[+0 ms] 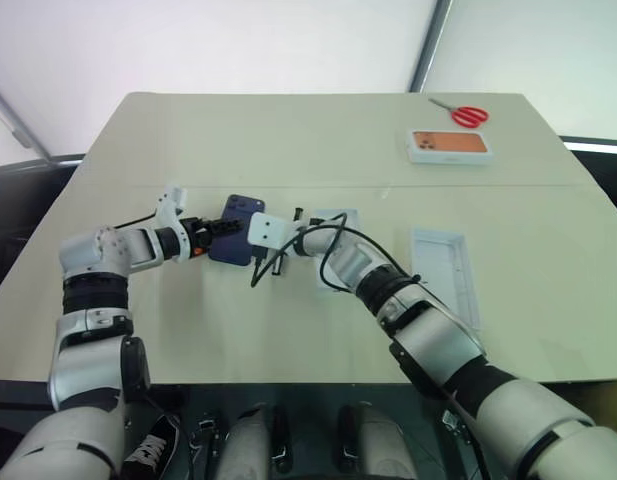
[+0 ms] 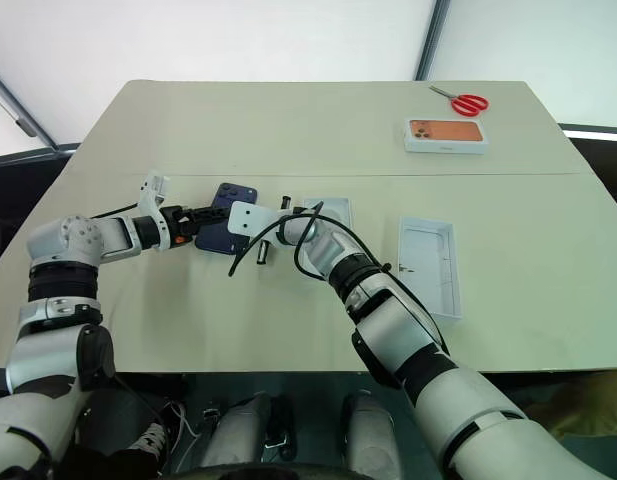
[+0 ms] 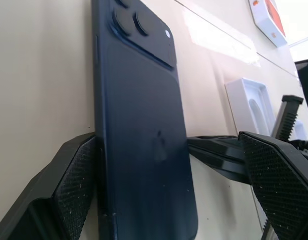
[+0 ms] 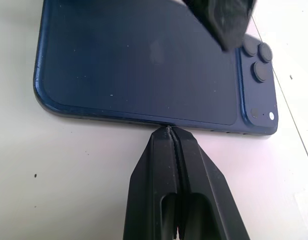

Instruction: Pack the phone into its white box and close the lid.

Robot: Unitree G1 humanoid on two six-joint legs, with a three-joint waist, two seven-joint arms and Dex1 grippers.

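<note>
Left eye view: the phone (image 1: 238, 240) was straddled by the spread left claw (image 1: 216, 231), nudged by the pinched-together right claw (image 1: 275, 262), not yet boxed.

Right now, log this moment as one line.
phone: flat on table, unboxed | left gripper: open, straddling phone | right gripper: shut, tips at phone's edge | white box: empty

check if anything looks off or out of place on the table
Nothing looks damaged or spilled. The phone lies camera side up on the table, not yet in a box; the left gripper stands open around it and the shut right gripper touches its edge. Scissors sit unused at the far edge.
</note>
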